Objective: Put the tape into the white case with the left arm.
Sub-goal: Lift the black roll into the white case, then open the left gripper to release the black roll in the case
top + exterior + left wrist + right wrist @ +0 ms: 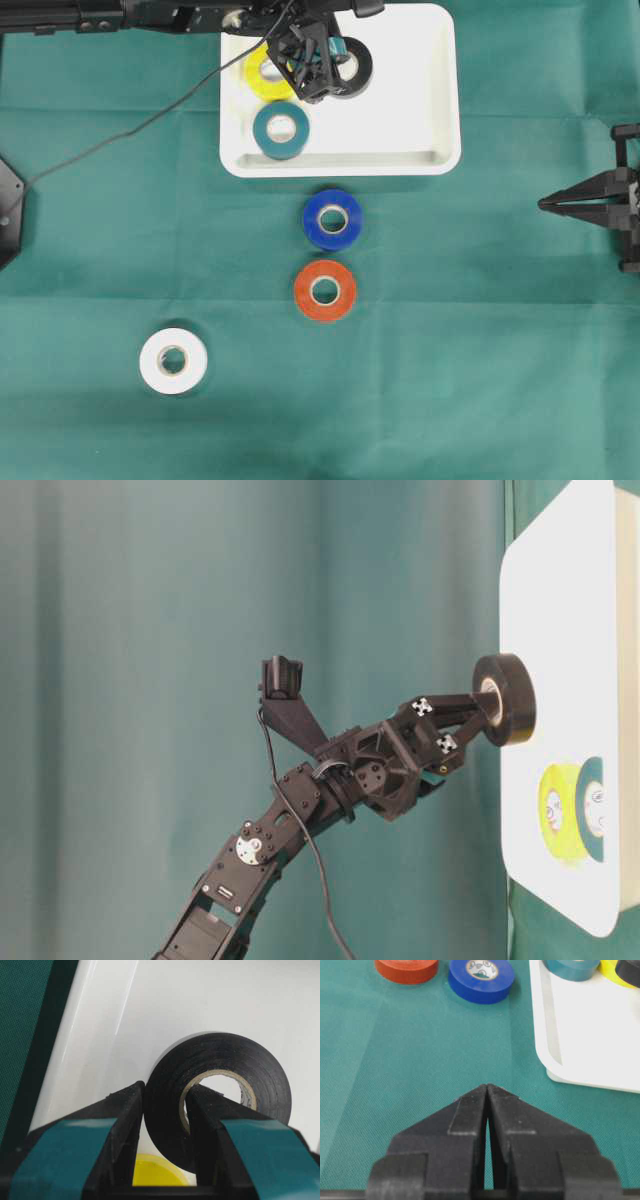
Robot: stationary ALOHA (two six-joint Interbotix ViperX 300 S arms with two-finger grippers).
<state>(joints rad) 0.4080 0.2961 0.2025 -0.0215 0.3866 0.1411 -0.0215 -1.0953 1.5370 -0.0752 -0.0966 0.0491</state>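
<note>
Fingers (205, 1125) w/ 1 black tape (220, 1067)

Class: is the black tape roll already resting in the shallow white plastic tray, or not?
Not resting: the left gripper clamps the black tape roll through its wall, holding it above the shallow white plastic tray.

Left claw (165, 1105) clamped, arm outstretched; right claw (487, 1091) pinched together, level

Lab bench (green cloth (480, 330))
</note>
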